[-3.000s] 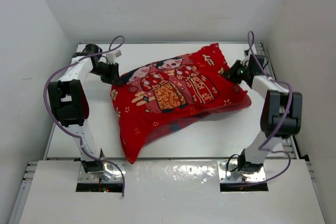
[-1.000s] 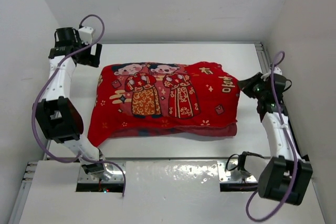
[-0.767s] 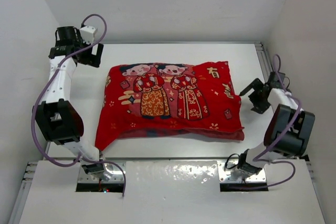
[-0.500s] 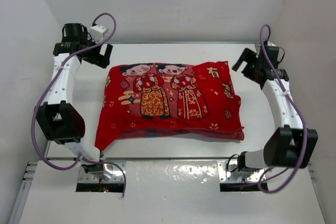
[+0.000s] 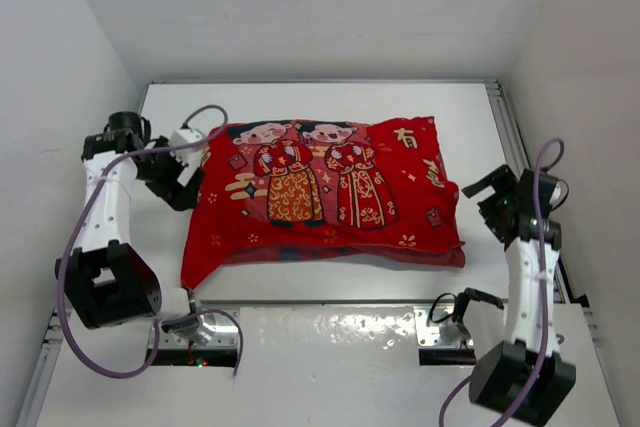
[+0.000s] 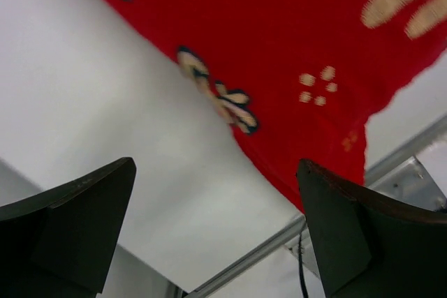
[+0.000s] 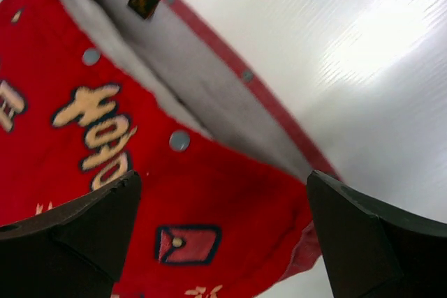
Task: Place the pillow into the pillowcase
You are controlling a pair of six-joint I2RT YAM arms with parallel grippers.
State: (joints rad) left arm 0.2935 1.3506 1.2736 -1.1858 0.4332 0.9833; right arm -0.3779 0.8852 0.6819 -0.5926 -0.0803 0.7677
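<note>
The red pillowcase [image 5: 330, 192] with two cartoon figures lies plump and flat on the white table [image 5: 300, 107]. The pillow is hidden from above. In the right wrist view, the pillowcase [image 7: 105, 193] has its snap-lined mouth gaping on a pale grey inside; I cannot tell whether that is pillow or lining. My left gripper [image 5: 190, 190] hovers open at the case's left edge, touching nothing. In the left wrist view, the left gripper [image 6: 215, 167] frames bare table and the pillowcase corner [image 6: 279, 47]. My right gripper [image 5: 492, 199] is open beside the case's right edge. The right gripper [image 7: 223, 176] is empty.
White walls close in the table on the left, back and right. A metal rail [image 5: 330, 301] runs along the table's front edge, with both arm bases in front of it. Purple cables loop off both arms.
The right gripper let go of the pillowcase's right edge, swung to the back, then came back beside that edge. The left arm moved from the back left corner to the case's left edge.
</note>
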